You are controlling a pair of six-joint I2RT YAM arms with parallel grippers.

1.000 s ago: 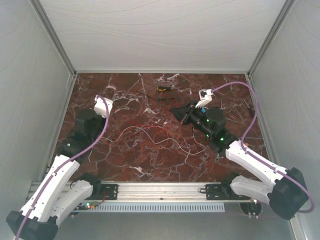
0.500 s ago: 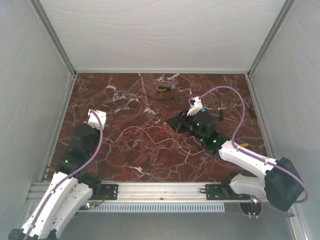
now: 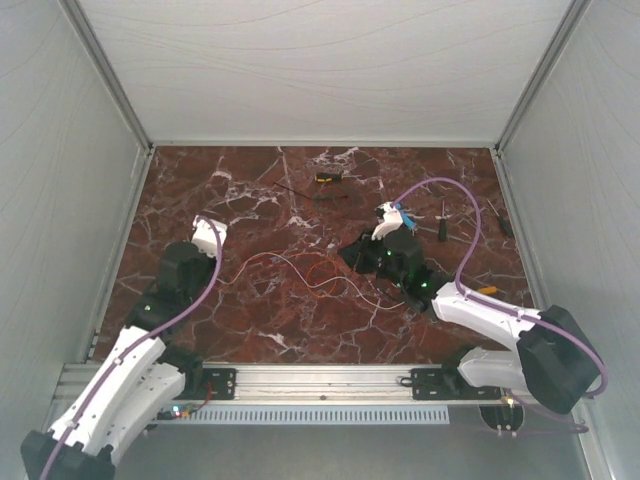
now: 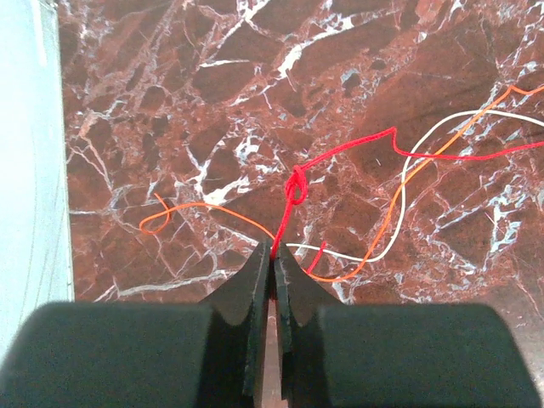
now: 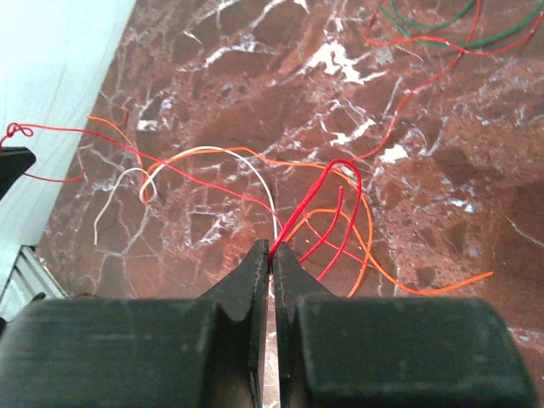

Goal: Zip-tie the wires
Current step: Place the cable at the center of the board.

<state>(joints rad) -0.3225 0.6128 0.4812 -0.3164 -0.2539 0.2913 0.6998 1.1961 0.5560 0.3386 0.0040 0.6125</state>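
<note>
The wires [image 3: 300, 272] are thin red, orange and white strands lying loose on the marble table. My left gripper [image 3: 212, 262] is shut on one end of a red wire [image 4: 296, 185] that has a small knot just beyond the tips. An orange strand [image 4: 204, 206] and a white strand [image 4: 425, 144] lie beside it. My right gripper [image 3: 347, 254] is shut on a red wire [image 5: 319, 200], which rises in a loop from the tips. White [image 5: 204, 157] and orange [image 5: 374, 272] strands lie under it. No zip tie is plainly visible.
A small yellow-and-black item [image 3: 326, 178] and a coil of green and red wire [image 3: 335, 197] lie at the back; the coil also shows in the right wrist view [image 5: 425, 21]. Two thin dark tools [image 3: 441, 222] lie at the right. Pale walls enclose the table.
My right gripper has moved down toward the table. My left gripper also came down a little. The wires shifted a little.
</note>
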